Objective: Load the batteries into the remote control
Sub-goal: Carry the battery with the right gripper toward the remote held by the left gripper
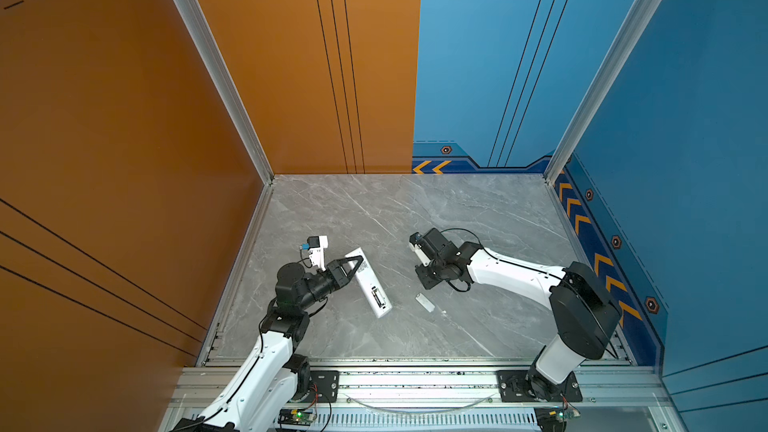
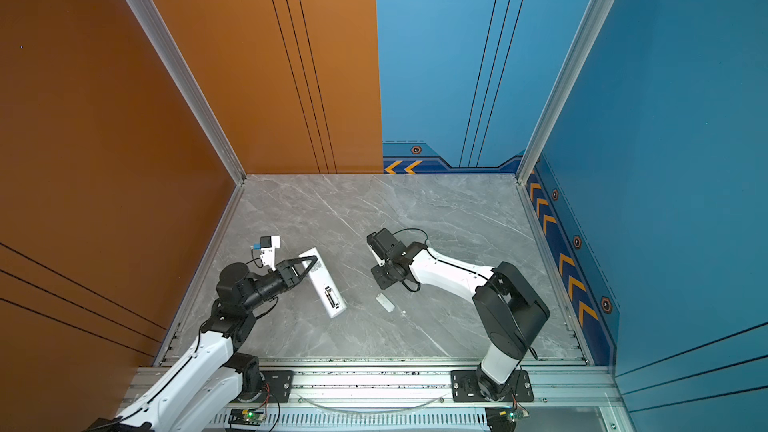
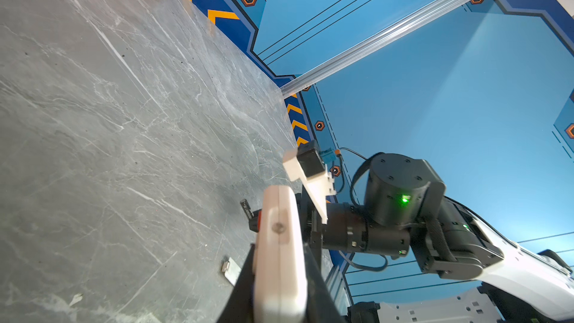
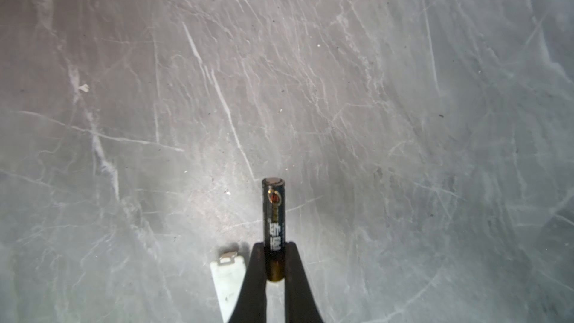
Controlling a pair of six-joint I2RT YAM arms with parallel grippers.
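Observation:
The white remote control (image 1: 371,284) is held back-up and slanted above the grey table, its battery compartment (image 1: 377,297) uncovered near the front end. My left gripper (image 1: 360,260) is shut across the remote's far end; in the left wrist view the remote (image 3: 279,274) sits end-on between the dark fingers (image 3: 245,284). In the right wrist view my right gripper (image 4: 274,253) is shut on the gold end of a black battery (image 4: 274,212), which sticks out past the fingertips above the table. From above, the right wrist (image 1: 434,257) hides that battery.
The small white compartment cover (image 1: 425,302) lies on the table between the remote and the right arm, close beside the right fingers (image 4: 253,274). A tiny white scrap (image 1: 444,312) rests near it. Orange and blue walls enclose the table (image 1: 415,209).

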